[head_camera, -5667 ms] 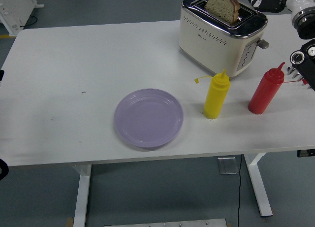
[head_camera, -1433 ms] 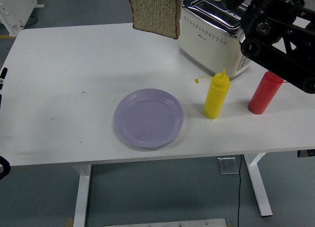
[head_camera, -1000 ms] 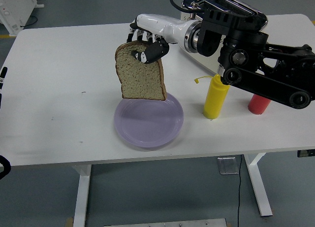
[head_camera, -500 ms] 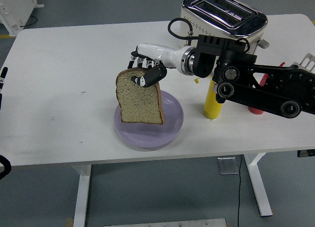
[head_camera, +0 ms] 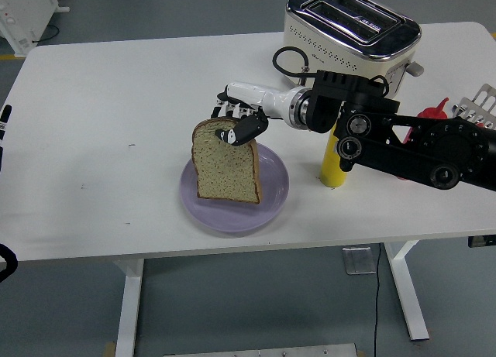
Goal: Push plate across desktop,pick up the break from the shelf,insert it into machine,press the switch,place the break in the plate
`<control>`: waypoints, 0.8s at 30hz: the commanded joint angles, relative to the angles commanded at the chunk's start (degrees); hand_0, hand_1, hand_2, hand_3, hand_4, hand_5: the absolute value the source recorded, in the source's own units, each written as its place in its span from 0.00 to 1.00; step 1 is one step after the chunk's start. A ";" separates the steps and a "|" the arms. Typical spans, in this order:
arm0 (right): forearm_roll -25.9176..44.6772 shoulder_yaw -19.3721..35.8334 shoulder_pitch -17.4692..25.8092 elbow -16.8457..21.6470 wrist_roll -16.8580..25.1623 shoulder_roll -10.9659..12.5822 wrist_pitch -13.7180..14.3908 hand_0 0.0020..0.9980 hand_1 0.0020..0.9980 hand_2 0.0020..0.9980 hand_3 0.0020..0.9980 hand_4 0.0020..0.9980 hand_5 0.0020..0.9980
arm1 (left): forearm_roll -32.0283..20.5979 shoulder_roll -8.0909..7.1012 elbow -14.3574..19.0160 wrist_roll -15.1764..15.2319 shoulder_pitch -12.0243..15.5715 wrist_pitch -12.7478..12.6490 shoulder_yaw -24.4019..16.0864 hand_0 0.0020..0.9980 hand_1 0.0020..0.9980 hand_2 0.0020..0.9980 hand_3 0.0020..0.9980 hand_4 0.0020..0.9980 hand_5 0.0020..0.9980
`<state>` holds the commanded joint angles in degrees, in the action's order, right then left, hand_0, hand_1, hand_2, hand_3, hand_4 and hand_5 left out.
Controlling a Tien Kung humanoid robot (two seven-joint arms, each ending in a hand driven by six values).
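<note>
My right hand [head_camera: 232, 125] is shut on the top edge of a slice of brown bread [head_camera: 225, 163]. The slice hangs upright with its lower edge down on or just above the lilac plate [head_camera: 273, 193], which sits near the table's front edge. The cream toaster [head_camera: 349, 33] stands at the back right with both slots empty. My right arm [head_camera: 403, 140] reaches in from the right across the front of the toaster. A bit of my left hand is in view at the left edge.
A yellow squeeze bottle [head_camera: 334, 165] stands right of the plate, partly behind my arm. A red squeeze bottle [head_camera: 431, 111] shows just behind the arm. A metal rack [head_camera: 480, 105] is at the right edge. White equipment [head_camera: 23, 12] stands off the table's far left corner.
My right hand took the bread out of the toaster, carried it left and down, and has lowered it onto the plate. The toaster slots are now empty.
</note>
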<state>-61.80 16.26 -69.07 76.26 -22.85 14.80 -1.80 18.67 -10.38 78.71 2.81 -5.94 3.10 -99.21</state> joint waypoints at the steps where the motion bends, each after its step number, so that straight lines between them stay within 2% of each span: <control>1: 0.19 -0.02 0.12 -0.20 0.09 -0.06 0.06 0.26 0.36 0.44 0.49 0.36 0.11 | 0.00 0.00 0.00 0.00 0.01 0.00 0.01 0.87 0.83 0.88 0.78 0.71 1.00; 9: 1.03 -0.50 0.67 -1.12 0.54 -0.45 -0.31 0.27 0.37 0.44 0.50 0.37 0.12 | -0.01 0.03 0.02 0.01 0.12 -0.01 0.11 0.87 0.83 0.88 0.78 0.71 1.00; 10: 0.95 -0.61 0.70 -1.16 0.67 -0.48 -0.54 0.36 0.45 0.49 0.51 0.59 0.26 | -0.02 0.03 0.02 0.01 0.15 -0.02 0.11 0.87 0.82 0.88 0.78 0.71 1.00; 15: 0.12 -1.00 0.69 -1.14 1.20 -0.61 -1.64 0.36 0.45 0.49 0.51 0.59 0.26 | -0.01 0.04 0.00 0.02 0.26 -0.05 0.08 0.87 0.82 0.88 0.78 0.71 1.00; 16: -0.33 -1.03 0.65 -1.09 1.22 -0.62 -1.97 0.46 0.56 0.56 0.56 0.65 0.29 | -0.01 0.04 0.00 0.02 0.25 -0.05 0.12 0.87 0.82 0.88 0.78 0.71 1.00; 21: -1.67 -0.96 0.54 -1.04 1.20 -0.67 -2.91 0.46 0.56 0.56 0.56 0.65 0.29 | 0.01 0.04 -0.05 0.01 0.17 -0.06 0.20 0.87 0.82 0.88 0.78 0.71 1.00; 22: -1.77 -0.94 0.53 -1.04 1.21 -0.67 -2.99 0.57 0.65 0.64 0.61 0.69 0.29 | 0.02 0.05 -0.07 0.00 0.16 -0.07 0.21 0.87 0.82 0.88 0.78 0.71 1.00; 24: -1.89 -0.83 0.54 -1.12 1.41 -0.69 -3.06 0.57 0.65 0.64 0.61 0.69 0.29 | 0.02 0.09 -0.12 -0.01 0.08 -0.08 0.28 0.87 0.82 0.88 0.78 0.71 1.00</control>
<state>-63.69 15.42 -68.53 75.14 -21.44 14.11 -4.86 18.70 -10.29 78.58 2.81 -5.87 3.02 -98.93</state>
